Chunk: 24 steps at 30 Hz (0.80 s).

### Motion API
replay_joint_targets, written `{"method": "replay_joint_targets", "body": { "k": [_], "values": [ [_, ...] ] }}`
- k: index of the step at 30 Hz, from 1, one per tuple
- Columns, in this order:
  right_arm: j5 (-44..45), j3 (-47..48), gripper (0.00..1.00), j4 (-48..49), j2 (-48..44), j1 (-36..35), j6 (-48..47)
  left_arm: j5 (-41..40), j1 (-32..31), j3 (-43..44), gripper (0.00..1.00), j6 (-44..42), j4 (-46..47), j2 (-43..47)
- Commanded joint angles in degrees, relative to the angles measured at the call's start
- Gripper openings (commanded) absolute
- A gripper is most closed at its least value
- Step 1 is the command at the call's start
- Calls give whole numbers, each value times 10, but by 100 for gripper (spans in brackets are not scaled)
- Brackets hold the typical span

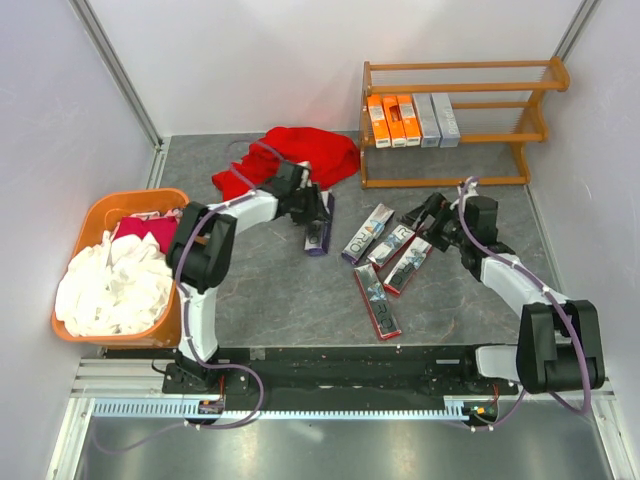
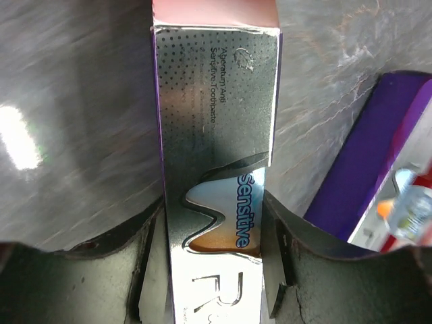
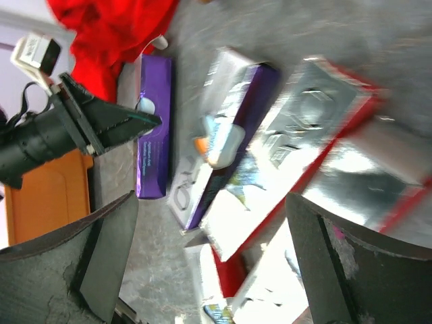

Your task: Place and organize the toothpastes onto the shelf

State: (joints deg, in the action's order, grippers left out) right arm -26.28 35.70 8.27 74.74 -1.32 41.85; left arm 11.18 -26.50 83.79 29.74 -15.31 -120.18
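My left gripper [image 1: 316,213] is shut on a silver and purple toothpaste box [image 1: 319,234] at the table's middle; in the left wrist view the box [image 2: 216,115] fills the gap between both fingers [image 2: 278,250]. My right gripper [image 1: 418,220] is open above a loose pile of toothpaste boxes: one purple and silver [image 1: 366,234], three red and silver [image 1: 392,246] [image 1: 409,265] [image 1: 377,300]. The right wrist view shows the pile [image 3: 297,155] between its wide fingers [image 3: 101,256]. The wooden shelf [image 1: 455,70] at the back right holds three orange boxes [image 1: 393,120] and two silver-grey boxes [image 1: 437,119] on its middle tier.
A red cloth [image 1: 300,155] lies behind the left gripper. An orange basket [image 1: 100,215] full of white cloths stands at the left. Walls close in the table on the left, back and right.
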Motion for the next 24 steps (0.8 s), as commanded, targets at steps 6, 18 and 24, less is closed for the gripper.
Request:
{"method": "replay_joint_targets", "body": {
  "k": [6, 18, 24],
  "values": [
    [184, 70, 98, -37, -55, -154, -56, 175, 102, -250, 47, 289, 359, 154],
    [416, 137, 98, -27, -29, -409, -101, 177, 102, -404, 48, 586, 689, 182],
    [472, 162, 98, 2, 16, -509, -113, 188, 101, -413, 48, 633, 742, 178]
  ]
}}
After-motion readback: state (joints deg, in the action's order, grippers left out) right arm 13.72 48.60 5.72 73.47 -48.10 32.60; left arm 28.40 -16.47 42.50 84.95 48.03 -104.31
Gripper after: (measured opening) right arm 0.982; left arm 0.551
